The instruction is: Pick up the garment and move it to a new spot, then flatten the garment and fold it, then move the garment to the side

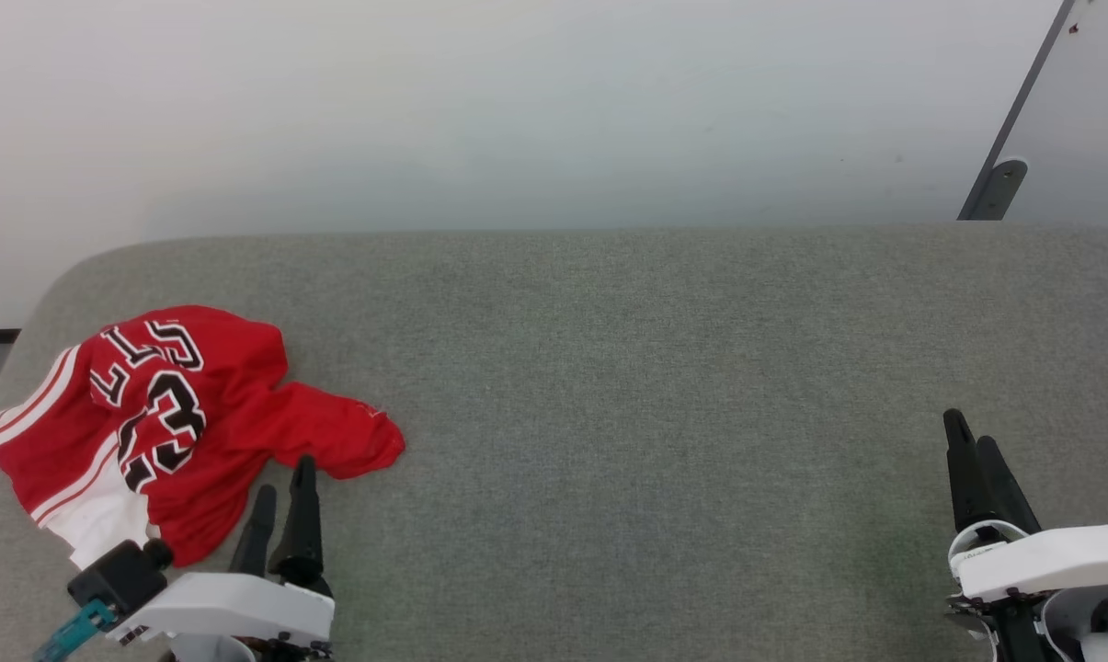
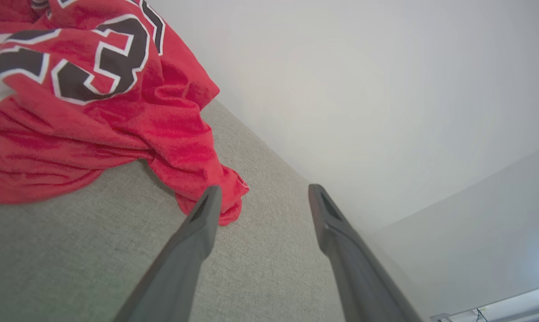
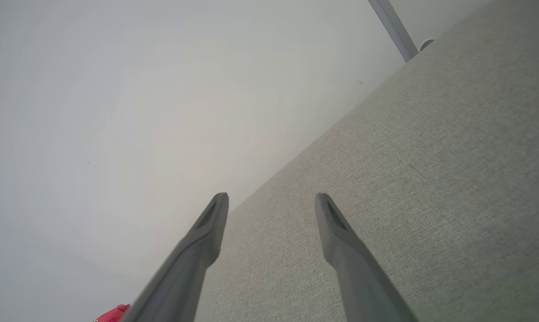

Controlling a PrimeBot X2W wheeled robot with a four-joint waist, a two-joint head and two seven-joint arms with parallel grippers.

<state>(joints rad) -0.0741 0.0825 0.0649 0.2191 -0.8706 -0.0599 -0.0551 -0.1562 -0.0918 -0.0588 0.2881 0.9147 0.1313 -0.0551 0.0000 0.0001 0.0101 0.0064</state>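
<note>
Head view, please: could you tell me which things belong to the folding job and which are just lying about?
Job: the garment, crumpled at far left; left gripper, open beside it; right gripper, open.
Just there: grey table; grey post; pale wall.

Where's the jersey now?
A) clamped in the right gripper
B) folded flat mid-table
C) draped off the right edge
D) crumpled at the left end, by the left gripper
D: the garment lies bunched on the left end of the grey surface, just ahead of the open left gripper, which has nothing between its fingers.
</note>
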